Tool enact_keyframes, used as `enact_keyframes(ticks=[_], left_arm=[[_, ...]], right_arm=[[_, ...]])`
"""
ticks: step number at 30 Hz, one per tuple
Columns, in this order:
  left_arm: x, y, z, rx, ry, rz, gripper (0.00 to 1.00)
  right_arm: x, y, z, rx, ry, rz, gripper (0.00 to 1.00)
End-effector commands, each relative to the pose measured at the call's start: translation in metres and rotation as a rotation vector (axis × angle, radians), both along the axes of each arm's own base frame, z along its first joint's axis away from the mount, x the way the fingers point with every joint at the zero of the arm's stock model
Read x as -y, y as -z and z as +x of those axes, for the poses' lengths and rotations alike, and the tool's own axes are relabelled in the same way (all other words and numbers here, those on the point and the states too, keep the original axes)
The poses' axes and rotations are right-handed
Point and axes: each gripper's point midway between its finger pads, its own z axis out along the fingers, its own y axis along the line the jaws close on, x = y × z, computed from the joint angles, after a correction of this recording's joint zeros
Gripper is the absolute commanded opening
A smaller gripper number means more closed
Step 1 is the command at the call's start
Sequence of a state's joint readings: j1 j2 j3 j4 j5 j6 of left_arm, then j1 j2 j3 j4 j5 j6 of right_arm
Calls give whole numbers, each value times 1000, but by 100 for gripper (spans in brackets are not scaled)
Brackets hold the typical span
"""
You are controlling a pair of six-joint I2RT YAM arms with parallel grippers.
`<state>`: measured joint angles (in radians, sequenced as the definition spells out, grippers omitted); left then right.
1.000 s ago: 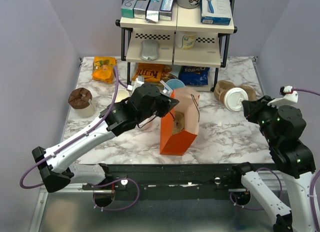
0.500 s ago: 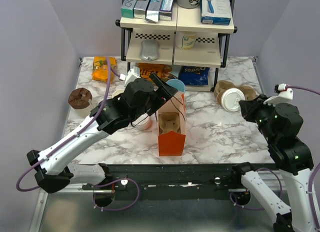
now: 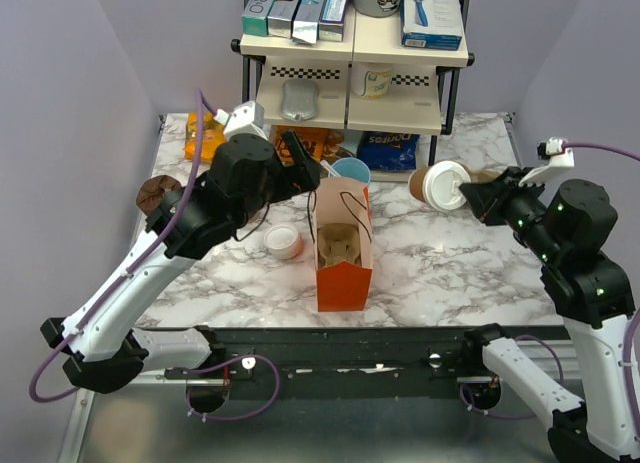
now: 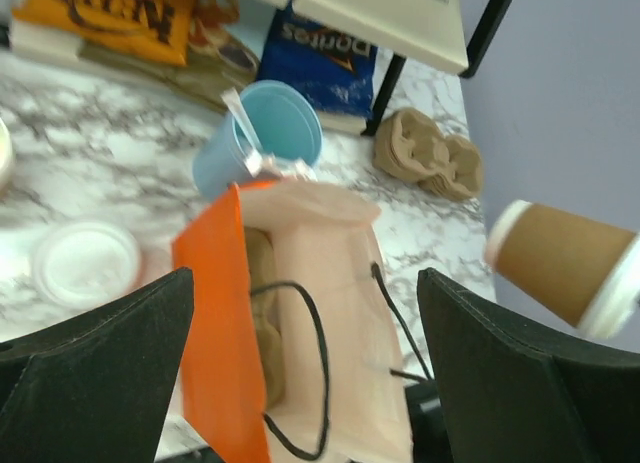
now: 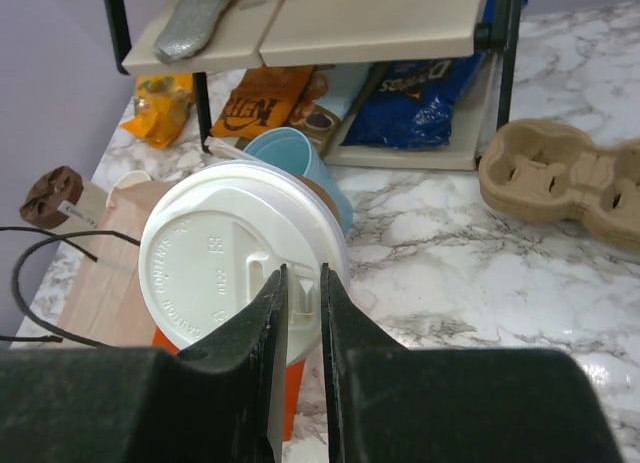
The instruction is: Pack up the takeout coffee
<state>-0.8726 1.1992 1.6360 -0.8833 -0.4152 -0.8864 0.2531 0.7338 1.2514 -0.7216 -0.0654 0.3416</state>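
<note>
The takeout coffee (image 3: pixel 438 186), a tan paper cup with a white lid (image 5: pixel 232 265), hangs on its side in the air to the right of the orange paper bag (image 3: pixel 341 251). My right gripper (image 3: pixel 472 196) is shut on the rim of its lid (image 5: pixel 300 301). The bag stands upright with its mouth open and something of brown cardboard inside. My left gripper (image 3: pixel 302 163) hovers open just above and left of the bag's mouth, and its fingers stand wide on either side of the bag (image 4: pixel 300 313) without touching it. The coffee (image 4: pixel 562 268) shows at the right in the left wrist view.
A light-blue cup (image 3: pixel 351 170) stands right behind the bag. A cardboard cup carrier (image 5: pixel 570 183) lies at the back right. A small white-lidded cup (image 3: pixel 284 241) sits left of the bag, and a brown muffin (image 3: pixel 160 194) farther left. The shelf rack (image 3: pixel 355 78) and snack bags (image 3: pixel 388 149) line the back.
My left gripper let go of the bag, opened and rose back-left; the tilted bag now stands upright. My right gripper raised the held coffee slightly and carried it left toward the bag.
</note>
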Motion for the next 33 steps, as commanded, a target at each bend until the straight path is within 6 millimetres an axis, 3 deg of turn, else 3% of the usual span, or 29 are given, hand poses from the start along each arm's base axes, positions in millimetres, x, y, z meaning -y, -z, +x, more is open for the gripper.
enact_keyframes(ticks=[1,2,3,4,6,11,17,23,28,33], left_arm=[[-35,-34,39,184,-7,88,99],[-30,-37,45,207,37,89,99],[-13,-36,41,254,217,133,99],[-5,-29,46,262,301,143,99],[13,-33,45,353,459,167,99],[40,-17,48,502,745,317,99],[40,24,64,469,849,488,99],[42,55,82,415,918,600,99],[54,94,76,315,1109,617,92],[59,111,80,282,1145,646,86]], right_arm=[[-21,-58,-19,156,-164,19,1],[-28,-68,-25,181,-212,29,1],[-43,-72,-34,188,-312,43,1],[-51,-74,-37,185,-361,58,1],[-70,-78,-50,180,-508,77,1],[-96,-75,-57,115,-708,117,1],[-86,-79,-61,153,-643,92,1],[-74,-72,-51,139,-533,84,1],[-68,-73,-51,155,-490,90,1],[-66,-72,-49,154,-470,86,1]])
